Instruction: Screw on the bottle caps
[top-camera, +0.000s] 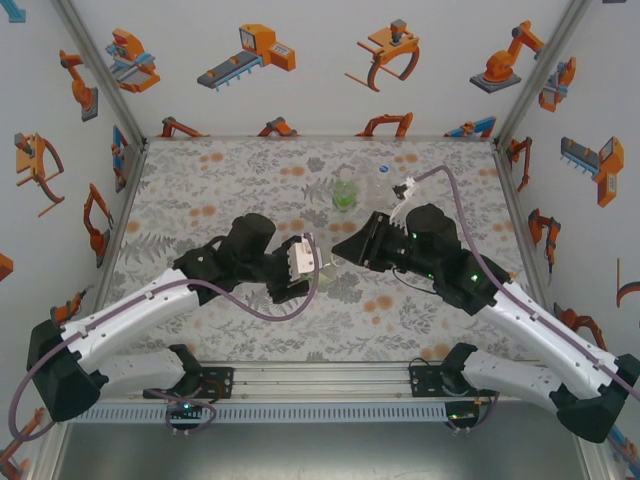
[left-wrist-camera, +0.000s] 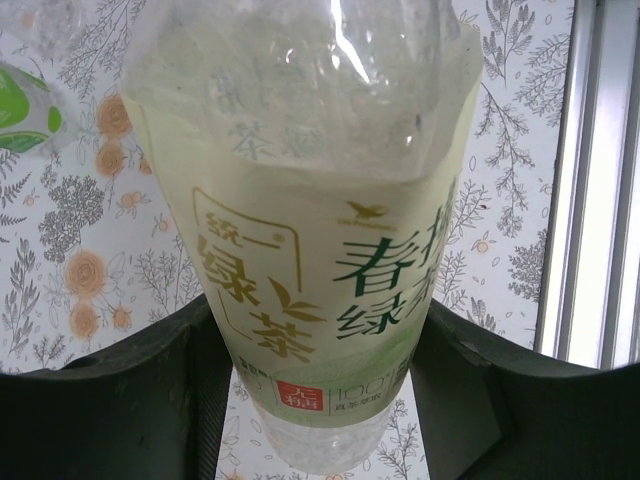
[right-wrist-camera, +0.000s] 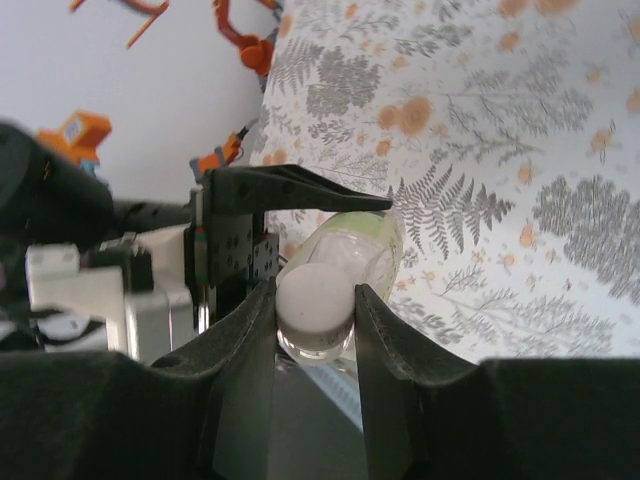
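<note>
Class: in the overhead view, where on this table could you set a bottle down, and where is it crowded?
Free: the far-left table, between the left wall and the green-labelled bottle; also the near strip by the rail. Crowded: the centre, where jaws grip the yellow-labelled bottle and white cap, and around the unlabelled bottle.

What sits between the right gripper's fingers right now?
The white cap, pinched between both fingers at the mouth of the pale-labelled bottle. The right wrist view shows it.
</note>
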